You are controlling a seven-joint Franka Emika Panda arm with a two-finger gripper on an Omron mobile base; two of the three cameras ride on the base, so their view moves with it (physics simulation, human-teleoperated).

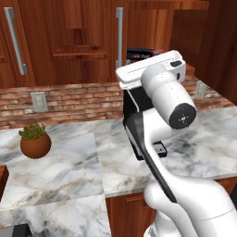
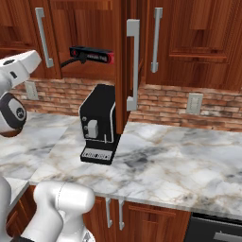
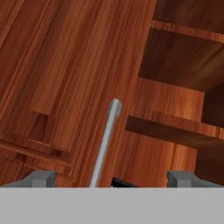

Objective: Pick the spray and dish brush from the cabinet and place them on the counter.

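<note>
**Open gripper facing the cabinet door handle**

Hand view: the gripper (image 3: 111, 178) has its jaws spread wide and holding nothing; its two grey fingertips (image 3: 40, 178) frame a grey bar handle (image 3: 106, 140) on a panelled door of the cabinet (image 3: 65, 74). To the right of the door edge, the interior shows a wooden shelf (image 3: 170, 127). Right base view: one door stands ajar edge-on above a black coffee machine (image 2: 98, 124) on the counter (image 2: 179, 160); a long black-and-red box (image 2: 92, 54) lies inside. Left base view: a potted plant (image 1: 34, 141) sits on the counter. The spray and dish brush cannot be made out.
</note>
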